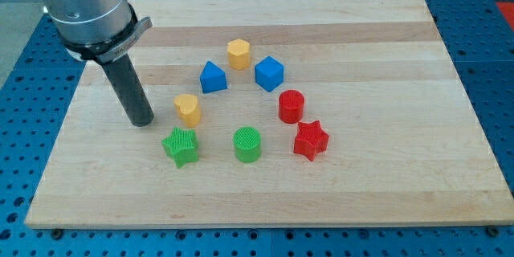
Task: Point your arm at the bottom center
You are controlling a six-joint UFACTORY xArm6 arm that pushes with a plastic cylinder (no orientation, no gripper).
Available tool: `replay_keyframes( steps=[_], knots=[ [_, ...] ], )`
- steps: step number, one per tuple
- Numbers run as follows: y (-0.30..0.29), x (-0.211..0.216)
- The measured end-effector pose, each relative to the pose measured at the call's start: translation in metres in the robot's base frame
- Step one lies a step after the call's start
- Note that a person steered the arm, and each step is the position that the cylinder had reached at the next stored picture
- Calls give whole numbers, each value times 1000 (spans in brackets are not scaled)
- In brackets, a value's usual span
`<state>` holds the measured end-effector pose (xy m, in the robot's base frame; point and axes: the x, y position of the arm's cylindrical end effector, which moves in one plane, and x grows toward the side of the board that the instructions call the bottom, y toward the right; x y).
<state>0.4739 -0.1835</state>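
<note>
Wooden bench (385, 32) is lying on a blue perforated base. No gripper is showing; my tip (143, 120) is resting at centre left, just left of the yellow block (188, 108), above the green star (181, 146). Bottom centre is sitting below the green cylinder (247, 144).

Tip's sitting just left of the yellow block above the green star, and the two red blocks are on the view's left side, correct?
Not quite: the camera view shows the red cylinder and red star on the view's right. My tip is indeed just left of the yellow block, above the green star.

Arm (84, 4) — cropped at top edge
</note>
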Motion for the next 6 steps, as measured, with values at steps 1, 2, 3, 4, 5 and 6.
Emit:
replay_keyframes(
  steps=[1, 2, 3, 4, 5, 6],
  knots=[
    [0, 0],
    [-3, 48],
    [-7, 85],
    [-5, 86],
    [29, 121],
    [69, 144]
  ],
)
